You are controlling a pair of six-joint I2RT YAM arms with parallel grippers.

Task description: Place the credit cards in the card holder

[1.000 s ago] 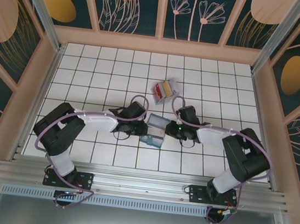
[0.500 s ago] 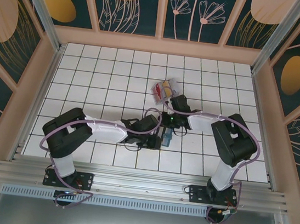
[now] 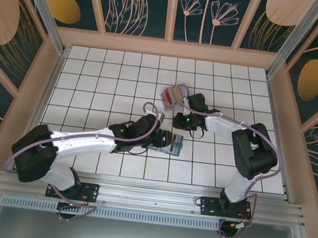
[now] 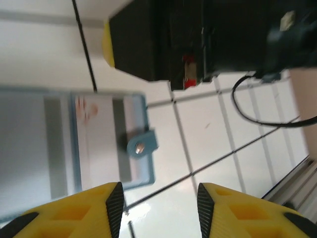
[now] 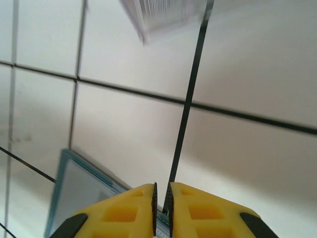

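The teal card holder (image 3: 171,145) lies open on the tiled floor in the top view, pale pocket pages up. In the left wrist view the card holder (image 4: 99,139) shows its snap tab. My left gripper (image 3: 161,138) (image 4: 160,207) hovers open over its right edge, nothing between the fingers. The credit cards (image 3: 172,95), red and yellow, sit in a small clear box one tile beyond. My right gripper (image 3: 178,118) (image 5: 162,191) is between box and holder, shut to a thin slit. A corner of the holder (image 5: 79,198) sits low left of it.
The clear box's corner (image 5: 163,15) shows at the top of the right wrist view. The right arm's black wrist (image 4: 208,39) hangs close above and ahead of my left gripper. Tall wood-framed walls (image 3: 38,97) stand on three sides of the tiled floor.
My left arm has stretched forward and its jaws have opened wider. My right gripper has left the holder's right edge and moved up toward the clear box, still shut.
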